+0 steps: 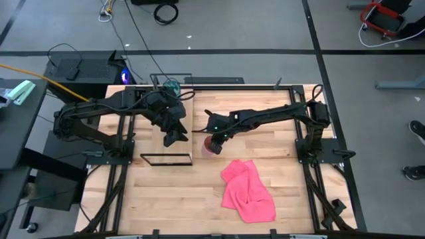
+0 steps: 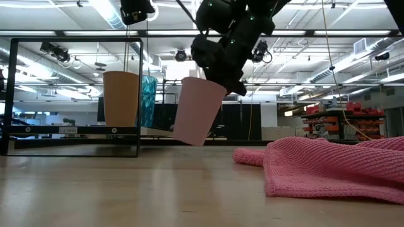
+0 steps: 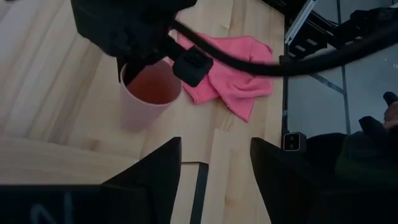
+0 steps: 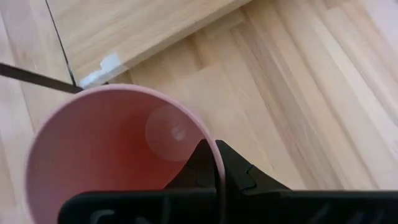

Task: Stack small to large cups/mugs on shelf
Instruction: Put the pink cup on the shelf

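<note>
A small pink cup (image 2: 197,111) hangs in the air, lifted clear of the wooden tabletop (image 2: 158,189) and tilted so its base leans toward the shelf (image 1: 174,126). The right gripper (image 4: 216,163) grasps it by the rim, one dark finger inside the wall and one outside, as the right wrist view shows from above, looking down into the cup's empty pink interior. In the high view the cup (image 1: 211,146) sits just beside the shelf's right edge, on the side away from the left arm, with the right gripper (image 1: 217,137) reaching to it from the right arm's base at the table's right side. The shelf is a light-wood board in a thin black wire frame. In the low view an orange cup (image 2: 121,98) stands upright on it, and a tall translucent teal cup (image 2: 148,101) stands just behind the orange one, partly hidden by it; both are to the left of the pink cup. The left gripper (image 1: 174,135) hovers over the shelf, near its right edge and close to the pink cup, and its two fingers (image 3: 155,171) are spread apart with nothing between them. A crumpled pink cloth (image 1: 248,190) lies on the tabletop well apart from the shelf, on the pink cup's far side and nearer the table's front edge. In the low view the cloth (image 2: 328,165) fills the right foreground.
</note>
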You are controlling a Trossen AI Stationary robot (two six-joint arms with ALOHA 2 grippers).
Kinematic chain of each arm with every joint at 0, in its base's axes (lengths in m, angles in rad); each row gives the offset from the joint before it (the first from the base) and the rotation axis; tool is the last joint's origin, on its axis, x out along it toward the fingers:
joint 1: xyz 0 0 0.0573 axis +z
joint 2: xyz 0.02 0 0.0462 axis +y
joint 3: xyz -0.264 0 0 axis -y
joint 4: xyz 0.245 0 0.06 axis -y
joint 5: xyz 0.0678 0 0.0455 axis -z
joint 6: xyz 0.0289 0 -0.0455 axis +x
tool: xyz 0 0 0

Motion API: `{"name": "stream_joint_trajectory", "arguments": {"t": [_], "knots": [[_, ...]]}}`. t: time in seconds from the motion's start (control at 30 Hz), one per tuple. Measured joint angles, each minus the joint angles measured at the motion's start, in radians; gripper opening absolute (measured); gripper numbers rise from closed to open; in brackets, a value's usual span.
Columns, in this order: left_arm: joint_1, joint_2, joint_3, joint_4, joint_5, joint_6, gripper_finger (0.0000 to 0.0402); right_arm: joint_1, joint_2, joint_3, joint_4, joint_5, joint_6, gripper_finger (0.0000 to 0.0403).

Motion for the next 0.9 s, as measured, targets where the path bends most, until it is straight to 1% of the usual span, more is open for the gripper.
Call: {"name": "stream_joint_trajectory", "arguments": {"t": [0.3,0.43,0.9], "knots": [[0.0,0.0,0.0,-0.003,-0.007,0.0,0.02,0.0,0.056,0.044,0.008,-0.001,-0.015,0.0004],[0.0,0.0,0.0,-0.005,-0.007,-0.001,0.0196,0.0,0.064,0.064,0.028,-0.004,-0.023,0.0016],[0.0,0.001,0.0,-0.017,-0.007,-0.001,0.0194,0.0,0.065,0.063,0.036,-0.017,-0.045,0.006]]}}
